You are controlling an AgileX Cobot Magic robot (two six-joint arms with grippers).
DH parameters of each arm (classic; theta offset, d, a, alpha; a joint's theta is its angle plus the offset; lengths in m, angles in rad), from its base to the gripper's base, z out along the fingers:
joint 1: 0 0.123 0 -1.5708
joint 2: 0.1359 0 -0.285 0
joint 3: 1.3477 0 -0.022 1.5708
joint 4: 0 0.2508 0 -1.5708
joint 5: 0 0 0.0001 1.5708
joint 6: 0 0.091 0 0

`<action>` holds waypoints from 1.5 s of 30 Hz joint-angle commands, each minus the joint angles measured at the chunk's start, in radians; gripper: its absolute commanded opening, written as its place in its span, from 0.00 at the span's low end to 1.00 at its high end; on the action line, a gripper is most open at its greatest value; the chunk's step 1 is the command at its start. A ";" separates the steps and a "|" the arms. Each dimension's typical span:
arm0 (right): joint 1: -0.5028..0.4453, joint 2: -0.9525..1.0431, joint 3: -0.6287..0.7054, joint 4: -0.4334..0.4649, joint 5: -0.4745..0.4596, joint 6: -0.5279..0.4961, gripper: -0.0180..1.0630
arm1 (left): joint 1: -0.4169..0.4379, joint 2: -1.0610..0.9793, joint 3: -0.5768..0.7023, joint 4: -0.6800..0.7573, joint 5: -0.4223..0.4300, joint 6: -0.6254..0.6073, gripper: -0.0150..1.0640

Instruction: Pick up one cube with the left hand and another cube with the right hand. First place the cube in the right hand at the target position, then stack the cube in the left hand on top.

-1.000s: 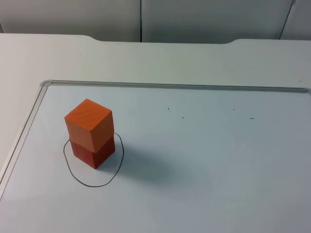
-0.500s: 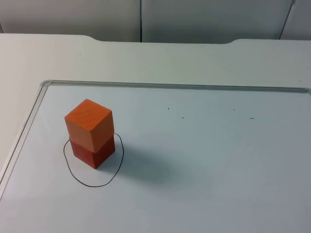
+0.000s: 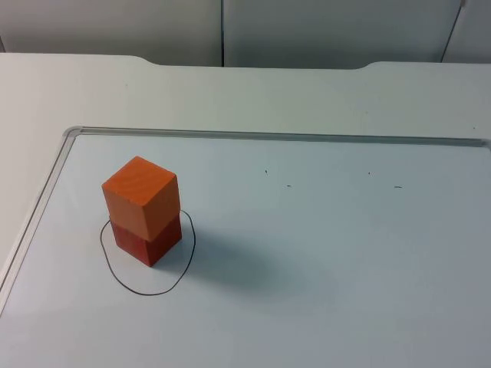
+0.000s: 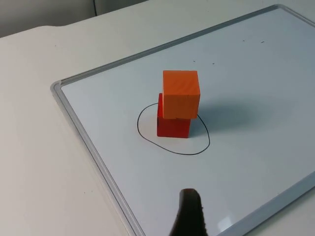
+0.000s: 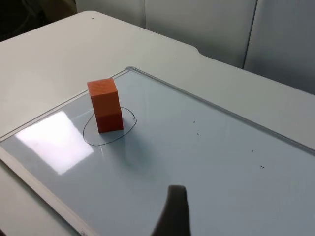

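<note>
An orange cube (image 3: 140, 195) sits on a darker red cube (image 3: 149, 241), slightly turned against it. The stack stands inside a hand-drawn black circle (image 3: 146, 292) at the left of the whiteboard. In the left wrist view the orange cube (image 4: 181, 93) and red cube (image 4: 172, 127) stand well clear of my left gripper (image 4: 189, 216), which waits near the board's frame. My right gripper (image 5: 172, 214) waits over the board, far from the stack (image 5: 104, 103). Neither gripper holds or touches a cube.
The whiteboard's metal frame (image 3: 268, 136) forms a low ridge on the white table; its left rail (image 3: 34, 215) runs close to the stack. A few small ink marks (image 3: 288, 185) dot the board. The grey partition wall (image 3: 222, 31) closes off the back.
</note>
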 commanded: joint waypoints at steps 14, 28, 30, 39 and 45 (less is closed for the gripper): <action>-0.002 -0.010 0.022 0.109 0.035 -0.060 0.67 | 0.003 -0.005 0.003 0.000 -0.012 -0.007 0.59; 0.006 -0.030 0.100 0.192 0.032 -0.151 0.67 | 0.003 -0.005 0.003 0.000 -0.012 -0.005 0.59; 0.006 -0.030 0.104 0.182 0.030 -0.137 0.67 | 0.003 -0.005 0.003 0.000 -0.012 -0.005 0.64; 0.006 -0.030 0.104 0.145 0.030 -0.082 0.67 | 0.003 -0.005 0.003 0.000 -0.012 -0.007 0.98; 0.006 -0.030 0.104 0.145 0.030 -0.074 0.67 | 0.003 -0.005 0.003 0.000 -0.012 -0.007 0.98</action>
